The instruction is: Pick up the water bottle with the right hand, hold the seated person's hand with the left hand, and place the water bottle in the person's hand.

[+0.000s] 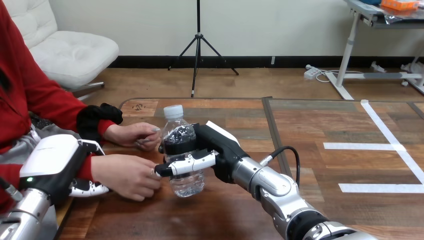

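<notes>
You have the bottle (186,181) upright in the right hand (220,147), fingers wrapped round its middle; you cannot tell whether its base touches the desk (200,215). The person's nearer hand (130,175) at the view's left lies just beside the bottle, touching the right hand's fingertip, their other hand (135,135) resting behind. Your left hand (50,157) clasps the nearer wrist, fingers curled under it.

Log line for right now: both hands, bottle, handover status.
right hand: fingers curled round water bottle | left hand: curled round person's wrist | person's nearer hand: beside bottle, not gripping it | handover: pending
</notes>
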Controlling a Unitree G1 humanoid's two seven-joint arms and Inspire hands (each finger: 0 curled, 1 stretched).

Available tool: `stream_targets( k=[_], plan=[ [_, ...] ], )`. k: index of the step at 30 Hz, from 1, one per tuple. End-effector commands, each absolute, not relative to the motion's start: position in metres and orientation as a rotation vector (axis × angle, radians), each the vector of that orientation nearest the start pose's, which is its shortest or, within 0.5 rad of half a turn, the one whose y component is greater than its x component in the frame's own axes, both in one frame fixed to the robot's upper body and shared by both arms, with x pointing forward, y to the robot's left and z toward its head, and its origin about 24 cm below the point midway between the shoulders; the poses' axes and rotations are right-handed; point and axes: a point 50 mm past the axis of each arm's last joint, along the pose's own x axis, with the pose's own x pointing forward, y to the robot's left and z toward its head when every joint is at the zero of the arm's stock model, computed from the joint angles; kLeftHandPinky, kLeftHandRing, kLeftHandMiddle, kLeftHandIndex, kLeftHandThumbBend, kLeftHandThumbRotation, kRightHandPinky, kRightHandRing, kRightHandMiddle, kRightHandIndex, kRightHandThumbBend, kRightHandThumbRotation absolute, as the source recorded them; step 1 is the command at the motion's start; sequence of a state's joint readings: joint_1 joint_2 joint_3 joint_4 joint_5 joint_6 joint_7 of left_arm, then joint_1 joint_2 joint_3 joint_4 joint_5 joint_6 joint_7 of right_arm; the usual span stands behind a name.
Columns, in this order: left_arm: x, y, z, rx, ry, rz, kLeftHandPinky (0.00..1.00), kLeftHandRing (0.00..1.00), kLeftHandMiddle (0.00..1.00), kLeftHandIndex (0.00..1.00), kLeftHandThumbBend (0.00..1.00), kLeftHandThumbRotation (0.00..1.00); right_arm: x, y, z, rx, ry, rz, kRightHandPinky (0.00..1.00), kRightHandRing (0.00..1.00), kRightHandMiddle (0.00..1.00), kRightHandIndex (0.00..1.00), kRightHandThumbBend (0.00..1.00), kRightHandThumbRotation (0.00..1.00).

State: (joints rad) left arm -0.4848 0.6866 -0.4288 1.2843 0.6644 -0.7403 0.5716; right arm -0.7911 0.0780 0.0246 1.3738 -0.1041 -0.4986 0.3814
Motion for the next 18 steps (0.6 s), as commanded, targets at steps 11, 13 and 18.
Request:
stream_targets(
  k=[11, 13, 18],
  plan=[
    [0.277, 0.283, 0.021, 1.148, -0.22, -0.133, 0.4, 0.47, 0.53, 0.56, 0.74, 0.31, 0.36, -0.025, 0.062, -0.176, 0.002, 0.68, 0.27, 0.33, 0.41, 0.44, 0.89, 0.0],
    [0.277, 0.283, 0.022, 1.147, -0.227, -0.135, 0.4, 0.47, 0.54, 0.56, 0.73, 0.32, 0.36, -0.025, 0.062, -0.184, 0.006, 0.677, 0.27, 0.33, 0.41, 0.44, 0.89, 0.0],
    [0.276, 0.282, 0.025, 1.135, -0.262, -0.139, 0.41, 0.48, 0.55, 0.57, 0.73, 0.33, 0.36, -0.027, 0.061, -0.207, 0.012, 0.669, 0.27, 0.33, 0.41, 0.44, 0.9, 0.0]
  ],
)
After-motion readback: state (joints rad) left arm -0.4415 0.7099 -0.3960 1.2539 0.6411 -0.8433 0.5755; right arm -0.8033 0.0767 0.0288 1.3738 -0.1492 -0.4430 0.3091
